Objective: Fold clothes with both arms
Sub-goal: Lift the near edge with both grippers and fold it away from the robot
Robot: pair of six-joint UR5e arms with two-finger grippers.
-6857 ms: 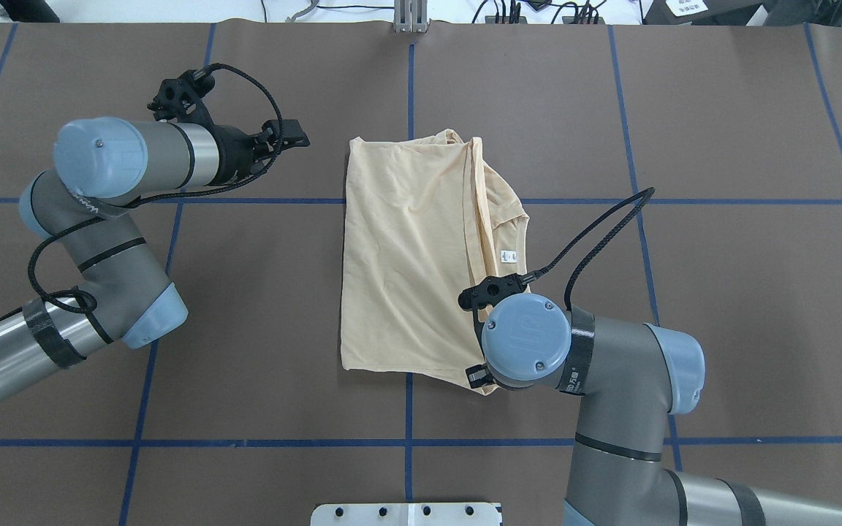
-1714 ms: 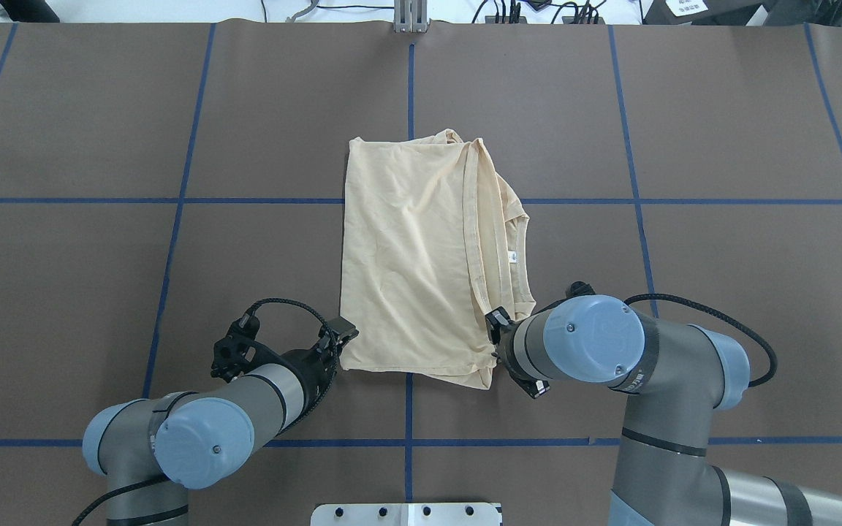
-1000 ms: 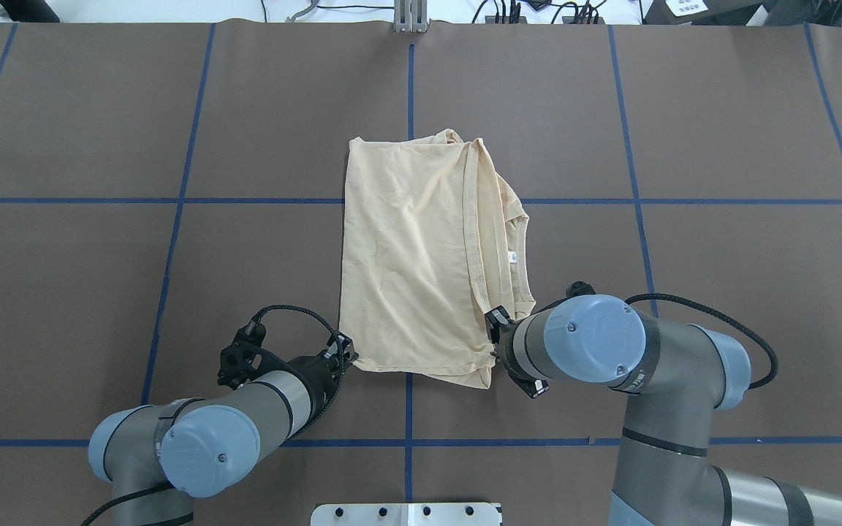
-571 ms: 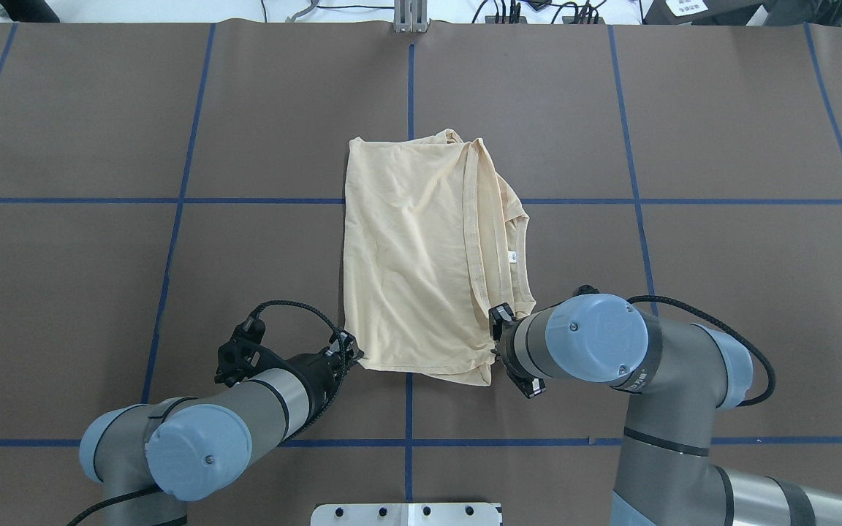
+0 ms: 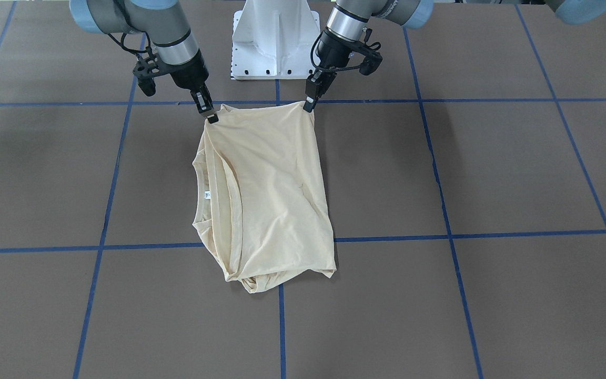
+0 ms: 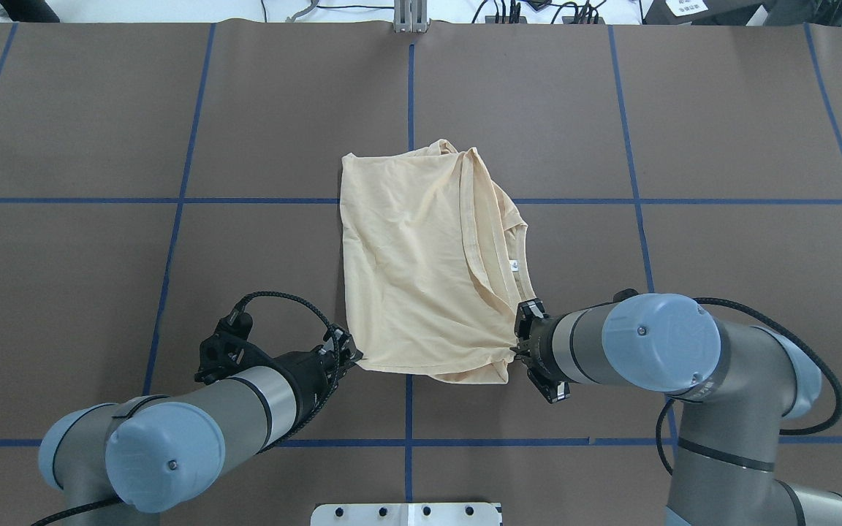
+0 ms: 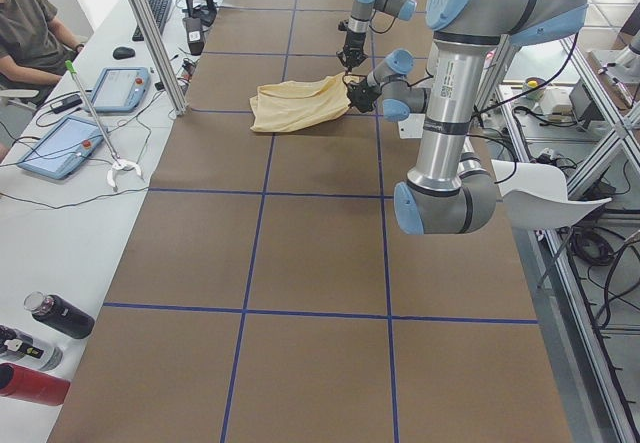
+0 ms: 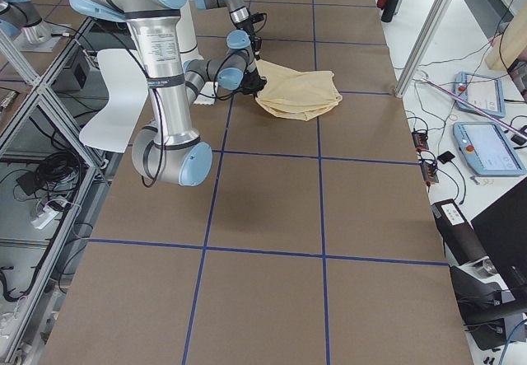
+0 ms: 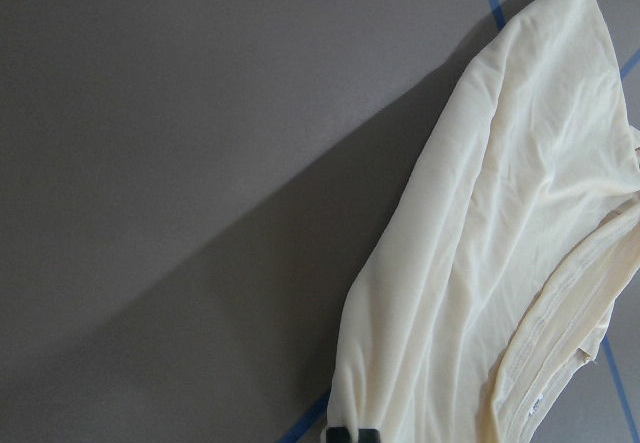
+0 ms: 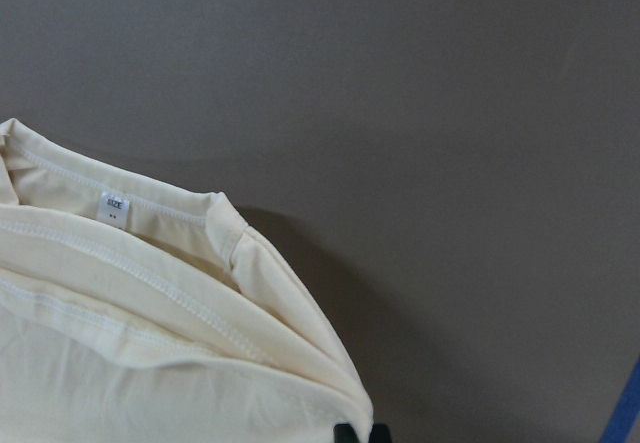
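Note:
The pale yellow T-shirt (image 6: pixel 414 270) lies folded into a rough rectangle at the table's middle, its white neck label (image 6: pixel 514 265) on the right side. My left gripper (image 6: pixel 354 356) is shut on the near-left corner. My right gripper (image 6: pixel 516 343) is shut on the near-right corner. In the front-facing view the T-shirt (image 5: pixel 271 195) hangs taut between the left gripper (image 5: pixel 308 105) and the right gripper (image 5: pixel 211 117), its near edge raised off the table. The right wrist view shows the collar and label (image 10: pixel 113 206). The print is hidden.
The white pedestal base (image 5: pixel 274 42) stands just behind the grippers. Blue tape lines (image 6: pixel 409 88) cross the brown table cover. Beside the table, a bench holds tablets (image 7: pixel 60 143) and bottles (image 7: pixel 55 315), with a seated person (image 7: pixel 25 23) at its end.
The left arm swung from the far left to the near-left corner and shut on it. Both grippers now hold the near edge raised; the far edge slid slightly toward me.

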